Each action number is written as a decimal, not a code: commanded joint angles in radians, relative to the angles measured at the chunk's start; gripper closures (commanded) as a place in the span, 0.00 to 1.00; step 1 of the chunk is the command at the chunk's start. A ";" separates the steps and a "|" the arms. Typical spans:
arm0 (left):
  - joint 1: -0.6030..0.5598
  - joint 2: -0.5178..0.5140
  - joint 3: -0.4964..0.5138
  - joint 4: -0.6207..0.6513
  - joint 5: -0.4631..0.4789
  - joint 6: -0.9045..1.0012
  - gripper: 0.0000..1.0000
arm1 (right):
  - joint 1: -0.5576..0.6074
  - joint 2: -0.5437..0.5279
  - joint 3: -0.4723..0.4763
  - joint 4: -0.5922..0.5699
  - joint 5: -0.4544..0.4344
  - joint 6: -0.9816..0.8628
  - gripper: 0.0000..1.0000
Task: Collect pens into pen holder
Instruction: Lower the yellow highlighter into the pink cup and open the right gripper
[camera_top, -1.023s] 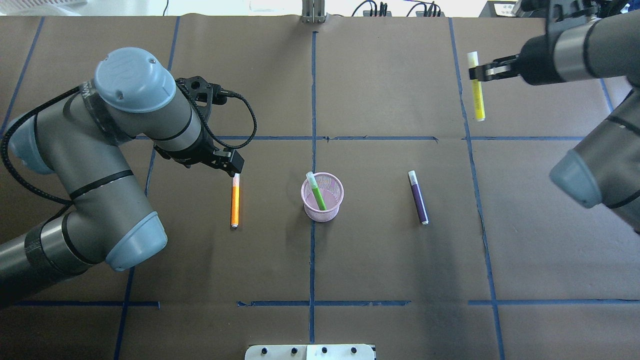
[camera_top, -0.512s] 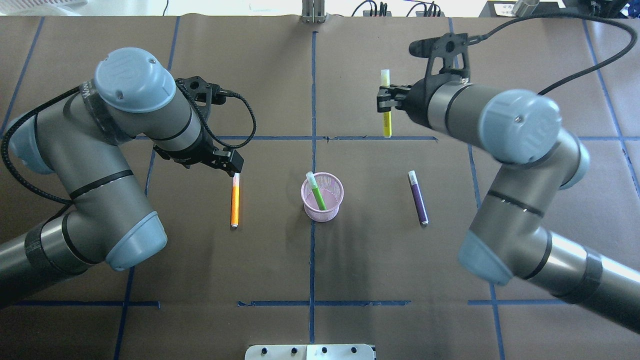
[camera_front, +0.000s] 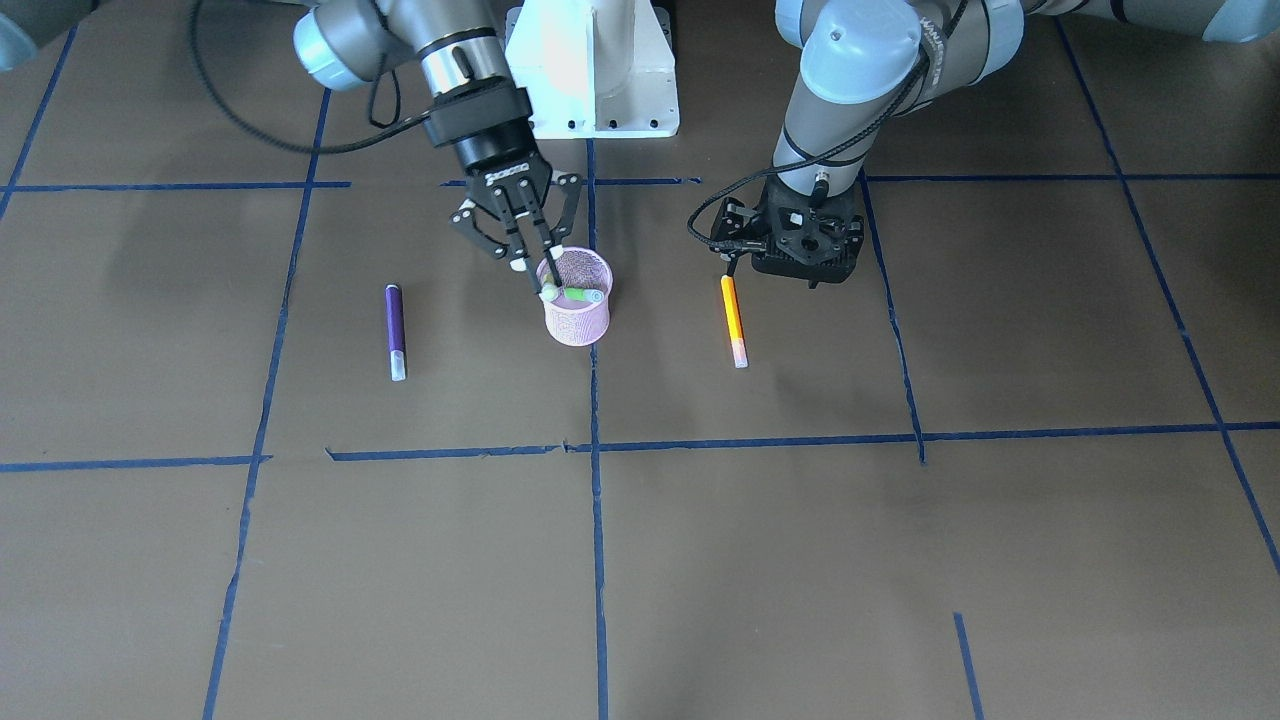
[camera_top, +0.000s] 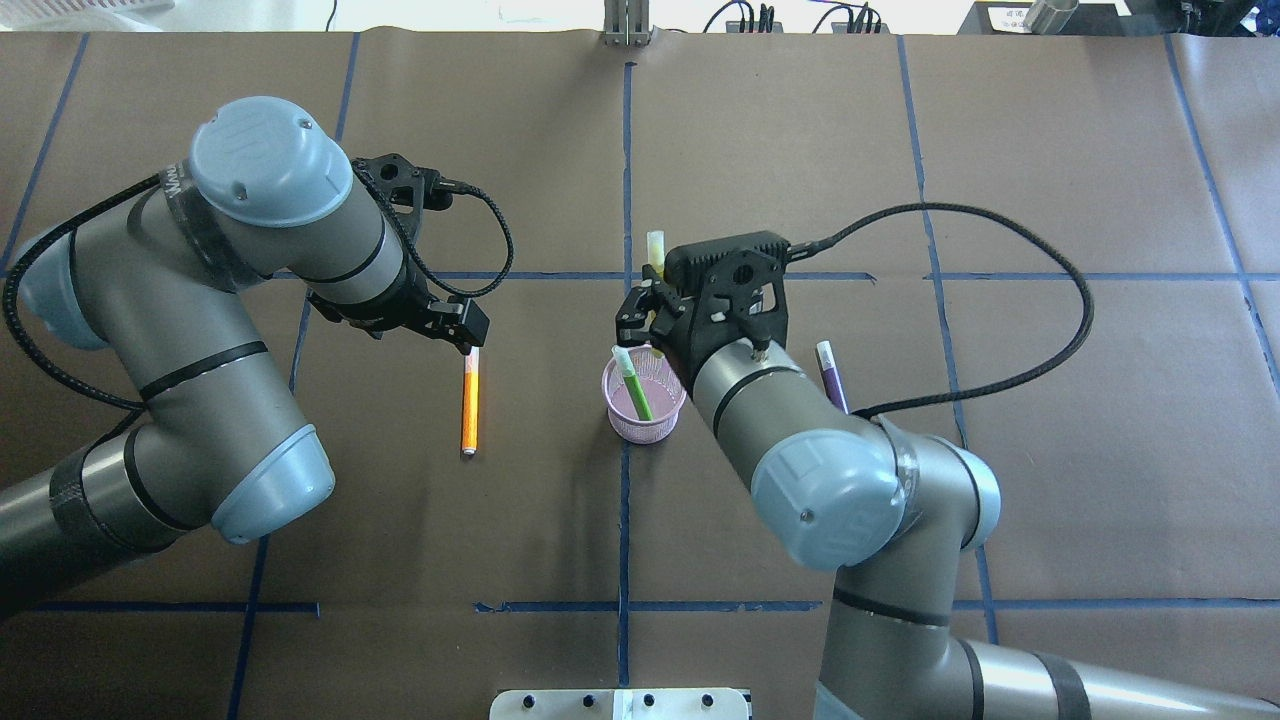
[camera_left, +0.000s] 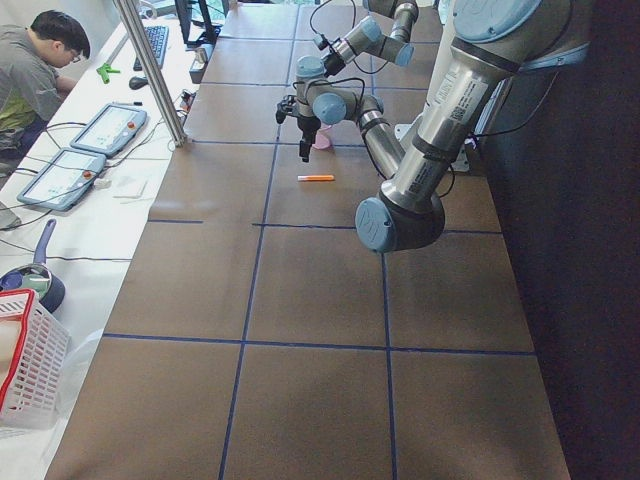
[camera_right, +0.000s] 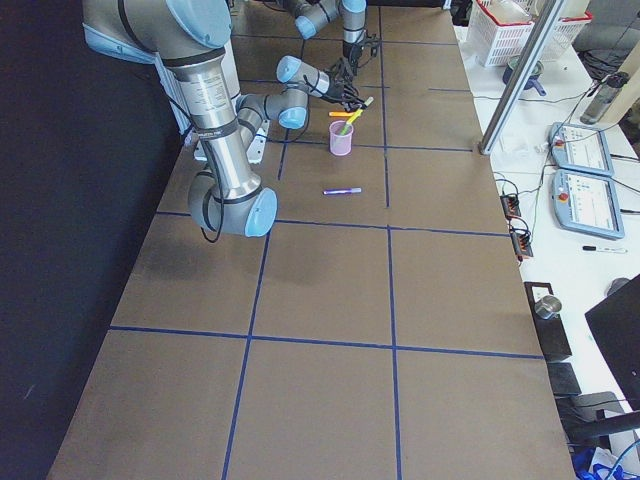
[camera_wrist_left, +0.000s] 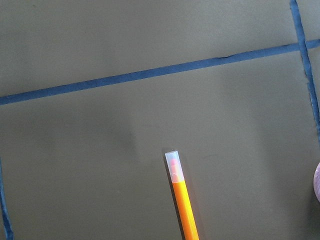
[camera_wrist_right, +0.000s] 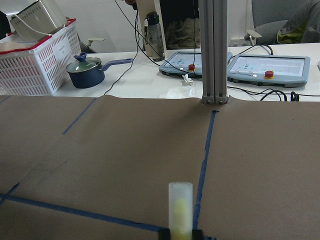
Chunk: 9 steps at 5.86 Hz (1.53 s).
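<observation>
Yellow pen poised at the pink holder's far rim.
I had the yellow pen pinched in my right claw, slanted, cap pointing away from my base. The pen holder sat just below, nearer me, with the green pen inside. My left claw hung over the orange pen's cap end; it stood wide open. I could read no writing.

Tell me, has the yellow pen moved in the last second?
Yes. In the overhead view the yellow pen, held by the right gripper, has travelled left from the right-hand tape line to the centre tape line, at the pink cup.
</observation>
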 joint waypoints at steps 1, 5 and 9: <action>0.001 0.000 0.001 -0.005 0.000 -0.002 0.00 | -0.109 -0.005 -0.004 0.000 -0.129 0.008 1.00; 0.001 0.000 0.002 -0.007 0.000 -0.001 0.00 | -0.105 -0.025 -0.018 0.002 -0.154 0.008 1.00; 0.002 0.000 0.002 -0.007 0.000 -0.002 0.00 | -0.090 -0.017 -0.059 0.003 -0.157 0.009 0.98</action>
